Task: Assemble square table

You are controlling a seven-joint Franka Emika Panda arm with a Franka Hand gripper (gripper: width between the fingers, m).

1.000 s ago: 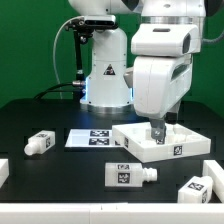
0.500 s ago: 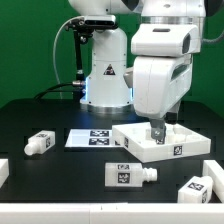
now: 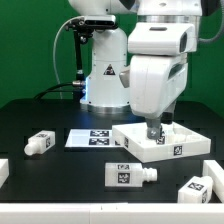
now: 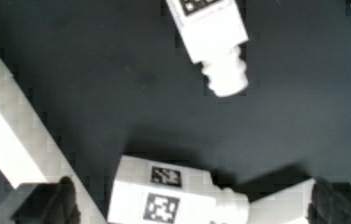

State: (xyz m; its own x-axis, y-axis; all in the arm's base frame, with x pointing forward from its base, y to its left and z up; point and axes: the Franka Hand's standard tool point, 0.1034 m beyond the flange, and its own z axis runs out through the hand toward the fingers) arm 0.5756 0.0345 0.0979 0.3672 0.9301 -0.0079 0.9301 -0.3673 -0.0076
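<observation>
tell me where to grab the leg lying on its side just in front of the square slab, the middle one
Grip the leg on its chunky square body, not the narrower stub end that points to the exterior view's right. It lies flat on its side with open space around it, so probably come straight down from above, jaws closing across its short width on the near and far long faces.

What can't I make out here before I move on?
Exterior view: part of the square slab, hidden by the gripper itself.
Wrist view: nearer leg and farther leg, both cut off by picture edges; tags blurred.
Exterior view: marker board patterns too small to read.
</observation>
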